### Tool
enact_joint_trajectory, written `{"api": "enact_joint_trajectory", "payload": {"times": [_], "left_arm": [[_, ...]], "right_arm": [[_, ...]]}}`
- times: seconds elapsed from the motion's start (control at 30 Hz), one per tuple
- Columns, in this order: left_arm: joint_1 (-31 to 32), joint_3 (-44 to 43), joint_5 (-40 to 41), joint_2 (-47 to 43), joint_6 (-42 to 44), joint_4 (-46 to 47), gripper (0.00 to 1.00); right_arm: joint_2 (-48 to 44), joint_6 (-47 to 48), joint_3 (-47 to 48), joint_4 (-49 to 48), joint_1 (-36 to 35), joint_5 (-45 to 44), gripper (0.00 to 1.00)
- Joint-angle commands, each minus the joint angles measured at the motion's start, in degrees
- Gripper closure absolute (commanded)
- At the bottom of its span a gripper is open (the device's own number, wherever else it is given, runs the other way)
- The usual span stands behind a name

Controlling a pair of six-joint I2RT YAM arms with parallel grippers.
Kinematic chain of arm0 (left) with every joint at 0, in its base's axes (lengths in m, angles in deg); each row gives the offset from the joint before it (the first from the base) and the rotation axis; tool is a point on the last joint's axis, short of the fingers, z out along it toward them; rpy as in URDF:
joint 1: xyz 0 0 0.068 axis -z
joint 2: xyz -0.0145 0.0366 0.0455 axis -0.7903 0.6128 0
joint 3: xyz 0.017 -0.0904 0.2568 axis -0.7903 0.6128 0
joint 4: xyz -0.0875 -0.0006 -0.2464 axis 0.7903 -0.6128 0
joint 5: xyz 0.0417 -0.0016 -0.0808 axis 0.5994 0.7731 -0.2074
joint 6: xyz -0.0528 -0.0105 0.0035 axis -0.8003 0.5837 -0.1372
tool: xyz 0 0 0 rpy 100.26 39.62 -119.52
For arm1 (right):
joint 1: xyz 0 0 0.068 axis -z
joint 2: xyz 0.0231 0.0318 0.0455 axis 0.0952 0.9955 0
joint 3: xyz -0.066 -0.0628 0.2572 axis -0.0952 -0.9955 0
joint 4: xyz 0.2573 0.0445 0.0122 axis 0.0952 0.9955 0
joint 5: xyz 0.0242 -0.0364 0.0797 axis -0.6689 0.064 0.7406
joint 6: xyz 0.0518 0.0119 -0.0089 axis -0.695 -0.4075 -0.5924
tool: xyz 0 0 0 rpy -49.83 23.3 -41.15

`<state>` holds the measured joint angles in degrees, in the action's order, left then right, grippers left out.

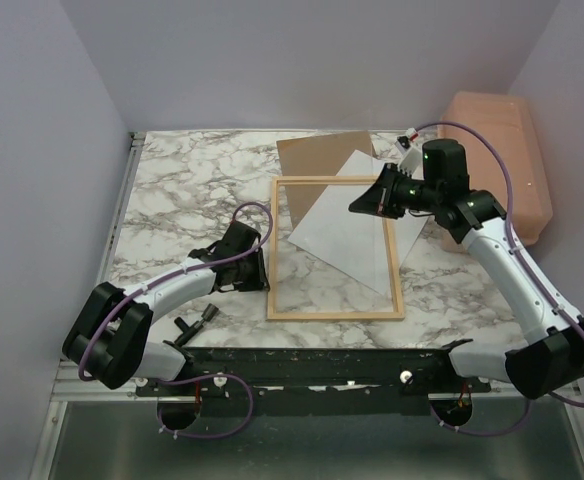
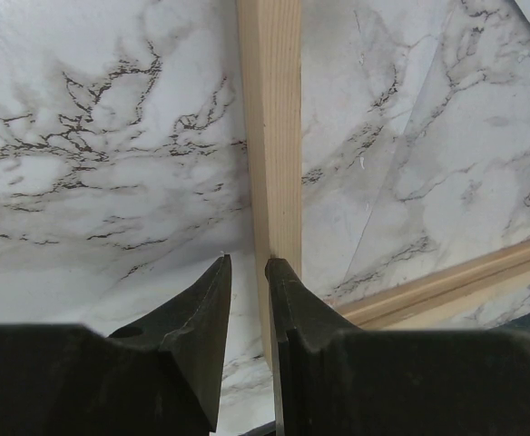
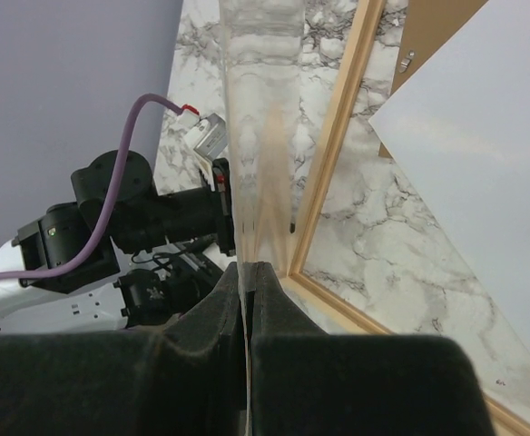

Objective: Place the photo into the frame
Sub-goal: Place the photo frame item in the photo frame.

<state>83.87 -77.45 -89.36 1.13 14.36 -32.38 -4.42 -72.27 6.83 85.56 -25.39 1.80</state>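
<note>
The right end effector (image 3: 247, 268) is shut on a clear pane (image 3: 260, 109) raised over the frame (image 1: 334, 314). The left end effector (image 2: 247, 263), jaws narrowly apart, is set at the frame's left rail. The photo (image 1: 337, 225) lies white side up, askew across the frame's far right corner. If the pane slips, the photo could be creased.

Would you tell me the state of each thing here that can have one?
frame: lying flat, backing off.
photo: white side up, askew across frame.
backing board: out, partly under photo.
left gripper: narrowly open over frame's left rail.
right gripper: shut on the pane.
</note>
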Motion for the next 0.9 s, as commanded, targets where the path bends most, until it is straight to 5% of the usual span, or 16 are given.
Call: {"api": "enact_joint_trajectory", "payload": {"times": [0.0, 0.87], "left_arm": [[0.3, 1.7, 4.7, 2.8, 0.3, -0.9, 0.76], [0.3, 2.0, 4.9, 2.6, 0.1, -0.9, 0.77]], "right_arm": [[2.3, 2.5, 3.6, 2.2, 0.8, 3.6, 0.99], [14.5, 6.5, 10.1, 6.1, 5.4, 13.0, 0.99]]}}
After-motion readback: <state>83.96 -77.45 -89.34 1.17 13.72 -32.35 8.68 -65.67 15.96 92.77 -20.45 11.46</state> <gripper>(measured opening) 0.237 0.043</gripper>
